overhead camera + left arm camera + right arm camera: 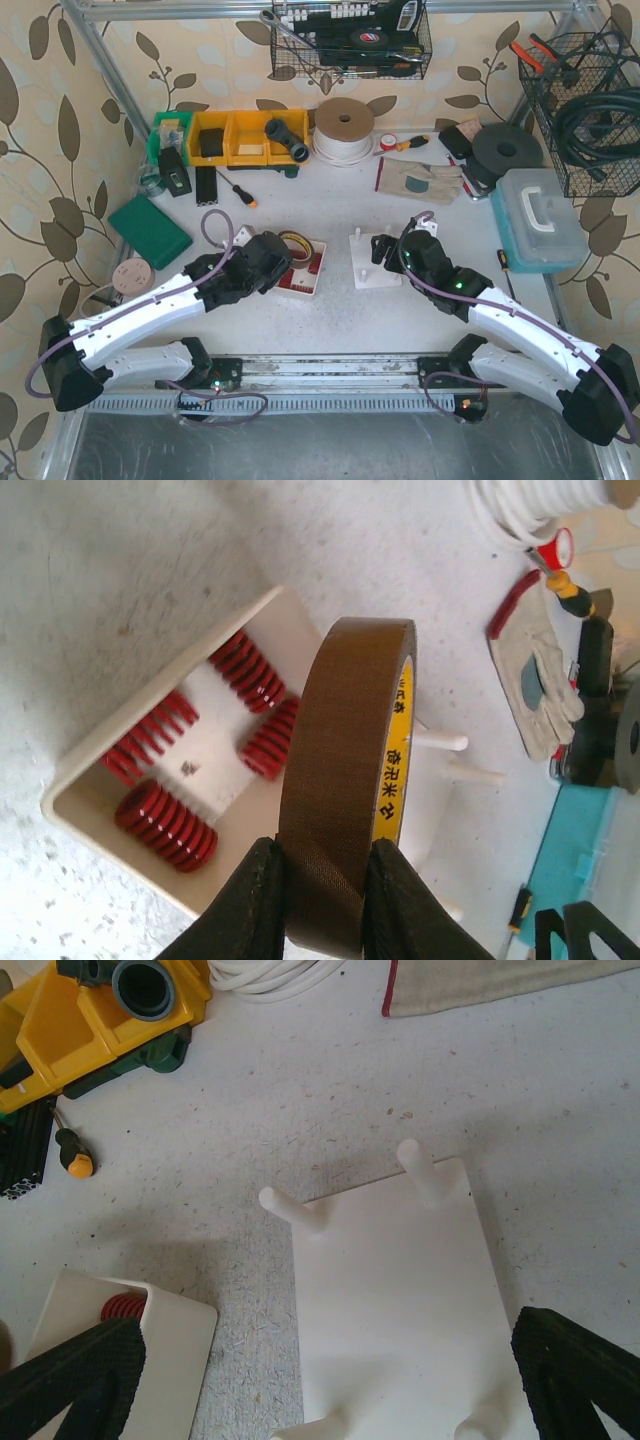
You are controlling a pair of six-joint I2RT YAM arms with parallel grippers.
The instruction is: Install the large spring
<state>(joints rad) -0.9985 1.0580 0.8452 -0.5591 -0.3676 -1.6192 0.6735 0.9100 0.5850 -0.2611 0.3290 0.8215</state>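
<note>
In the tray 4 red springs are seen; above it 1 tape roll is clamped in the left gripper; the right gripper is spread wide, empty.

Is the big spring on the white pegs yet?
Not yet. The white peg board is bare. The left claw grips a tape roll above the tray, where the red springs lie. The right claw hangs open over the board. Picking and fitting the spring remain.

Unreadable Chinese characters inside tape roll
</note>
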